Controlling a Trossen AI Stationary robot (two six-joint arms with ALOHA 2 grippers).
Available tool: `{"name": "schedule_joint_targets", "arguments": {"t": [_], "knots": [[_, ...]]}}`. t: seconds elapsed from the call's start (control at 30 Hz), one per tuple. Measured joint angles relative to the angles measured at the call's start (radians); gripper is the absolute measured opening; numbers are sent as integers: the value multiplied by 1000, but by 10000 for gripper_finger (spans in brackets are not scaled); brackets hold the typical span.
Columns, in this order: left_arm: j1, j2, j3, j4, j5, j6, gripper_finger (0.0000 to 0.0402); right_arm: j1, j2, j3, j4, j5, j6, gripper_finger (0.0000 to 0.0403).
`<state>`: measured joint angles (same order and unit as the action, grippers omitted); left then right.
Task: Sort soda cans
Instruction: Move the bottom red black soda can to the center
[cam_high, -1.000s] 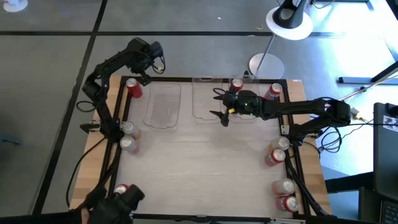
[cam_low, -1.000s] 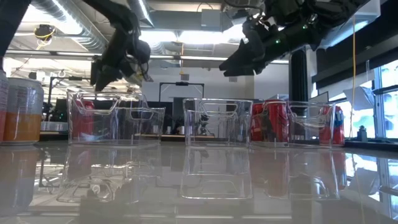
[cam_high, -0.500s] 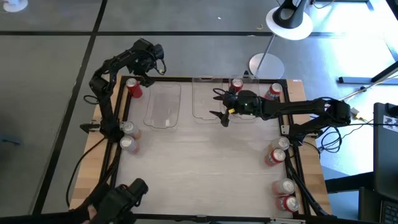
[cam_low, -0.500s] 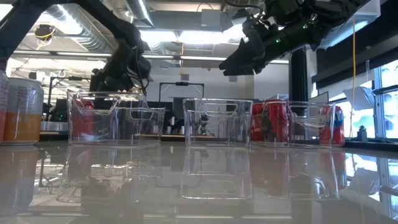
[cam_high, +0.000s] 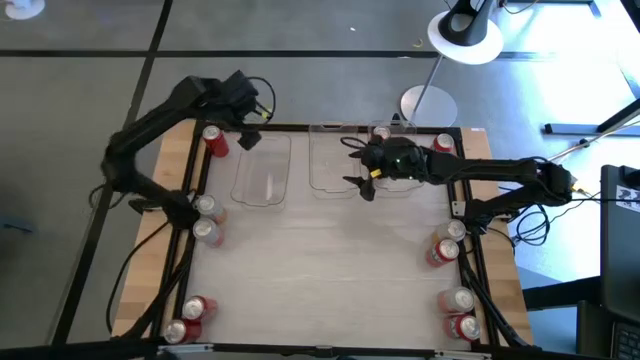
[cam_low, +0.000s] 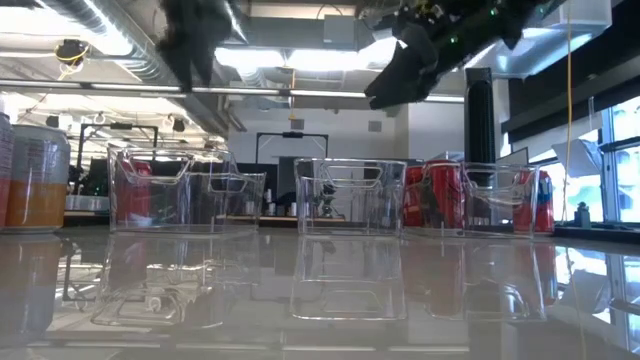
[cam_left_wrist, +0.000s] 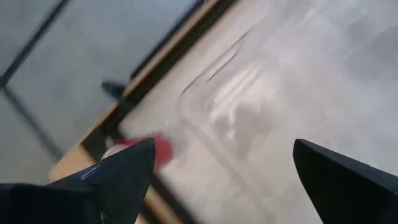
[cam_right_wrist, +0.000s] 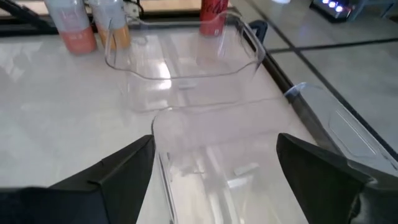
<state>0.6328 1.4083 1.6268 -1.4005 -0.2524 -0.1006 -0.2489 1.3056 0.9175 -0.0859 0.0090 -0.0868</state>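
Eleven or so soda cans show from above, all standing along the table edges and corners, none held. One red can sits just beside the left end effector, on its outer side; another stands in the bin under the right arm, behind the right end effector. Two more pairs wait well back from the left end effector along its edge and near corner, and five line the right side.

Both end effectors hang released, jaws spread wide, gripping nothing. The left one hovers over the far corner next to the leftmost bin; the right one hovers above the middle bin.

For the next pick, I'd judge the red can by the left end effector the easiest. Bring the jaws down straddling it upright, close around its middle rather than the rim, and lift straight before crossing the bin wall, since a sideways nudge could tip it off the edge.

Compared with a second ago, the left arm has swung up and outward, its end effector now higher in the low view. A dark shape at the near-left corner is gone, uncovering two cans there. The right end effector has risen slightly.
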Motion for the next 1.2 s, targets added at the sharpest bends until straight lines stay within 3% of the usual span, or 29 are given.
{"name": "schedule_joint_targets", "arguments": {"t": [0.17,0.37,0.5,0.67,1.2], "knots": [[-178,-139,0,18,-1,-134,365,0,-2,75,-130,0,1,337],[-411,-200,0,-23,-24,-354,365,8,-2,77,-131,-3,8,337],[-566,-184,0,-66,-83,-486,365,30,-2,77,-117,-1,4,337],[-684,-155,0,-169,-125,-663,365,68,-2,77,-112,-1,3,337],[-1158,-10,0,-141,-26,-1040,365,127,-2,77,-142,-1,8,337]]}}
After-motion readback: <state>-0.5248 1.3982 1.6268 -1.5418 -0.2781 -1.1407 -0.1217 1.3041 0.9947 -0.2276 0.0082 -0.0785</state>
